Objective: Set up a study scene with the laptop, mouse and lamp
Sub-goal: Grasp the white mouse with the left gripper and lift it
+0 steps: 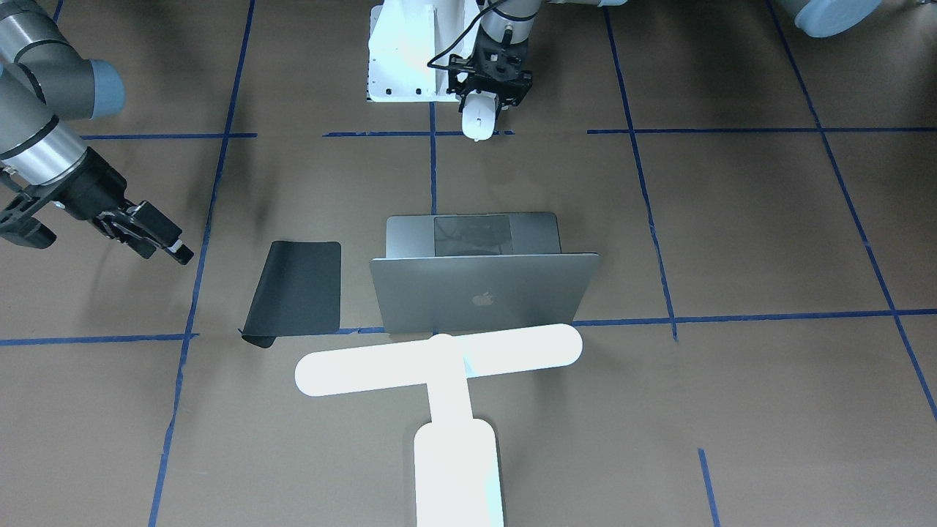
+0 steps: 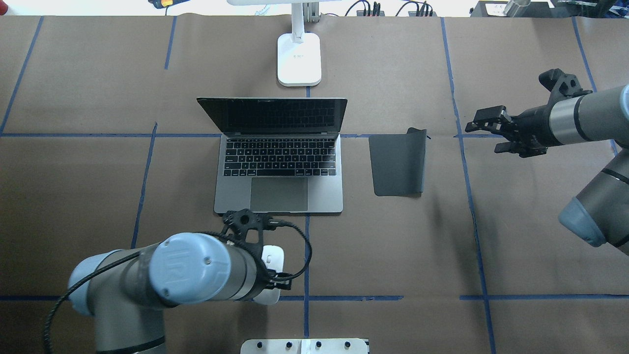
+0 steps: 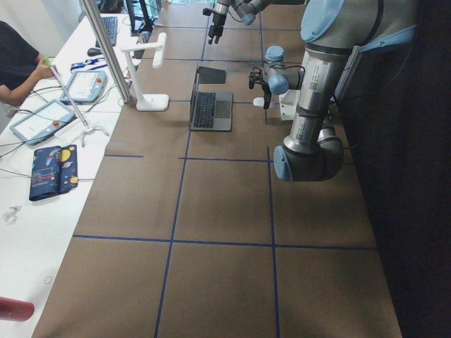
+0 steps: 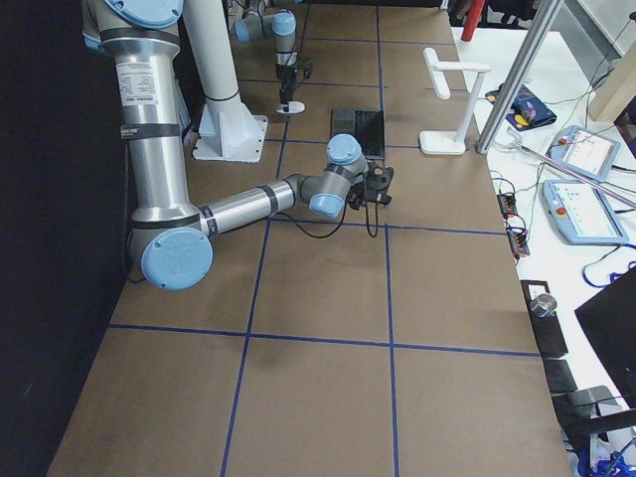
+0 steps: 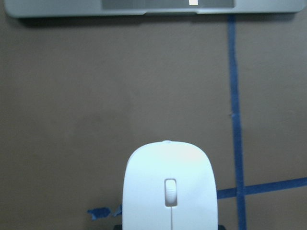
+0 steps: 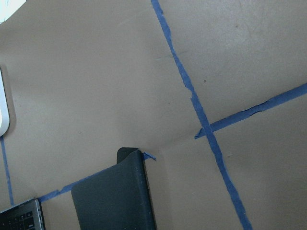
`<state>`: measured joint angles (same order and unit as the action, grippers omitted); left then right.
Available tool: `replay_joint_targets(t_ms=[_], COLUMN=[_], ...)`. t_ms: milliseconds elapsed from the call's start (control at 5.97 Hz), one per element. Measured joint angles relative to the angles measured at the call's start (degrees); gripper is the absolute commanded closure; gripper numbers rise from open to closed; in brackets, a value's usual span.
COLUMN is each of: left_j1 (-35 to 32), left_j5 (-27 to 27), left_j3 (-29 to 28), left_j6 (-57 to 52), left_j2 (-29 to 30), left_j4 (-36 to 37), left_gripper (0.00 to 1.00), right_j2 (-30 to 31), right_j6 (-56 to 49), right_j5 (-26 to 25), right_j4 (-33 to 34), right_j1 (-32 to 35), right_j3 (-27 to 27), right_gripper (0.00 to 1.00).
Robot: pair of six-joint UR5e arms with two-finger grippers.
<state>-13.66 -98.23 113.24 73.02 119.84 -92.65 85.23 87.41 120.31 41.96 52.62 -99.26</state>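
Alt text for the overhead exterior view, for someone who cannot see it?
The left gripper holds the mouse in front of the open laptop. A black mat lies right of the laptop, the lamp stands behind it, and the right gripper hovers past the mat.

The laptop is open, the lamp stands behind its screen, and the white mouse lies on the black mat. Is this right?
No: the mouse is held in the left gripper, on the keyboard side of the laptop; the black mat is bare. The exterior front-facing view shows it.
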Motion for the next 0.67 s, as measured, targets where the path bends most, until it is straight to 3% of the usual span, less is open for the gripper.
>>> replay_joint_targets(t_ms=[670], left_j1=[-4.48], left_j5=[0.02], left_j3=[-17.84], left_j6=[-3.42], left_j2=[17.33], left_j4=[-2.67], left_gripper=[1.00], right_j2=[5.61], right_j6=[-10.57], right_j5=[1.14], right_j4=[0.06], right_j1=[4.71], right_j3=[0.47], right_gripper=[0.00])
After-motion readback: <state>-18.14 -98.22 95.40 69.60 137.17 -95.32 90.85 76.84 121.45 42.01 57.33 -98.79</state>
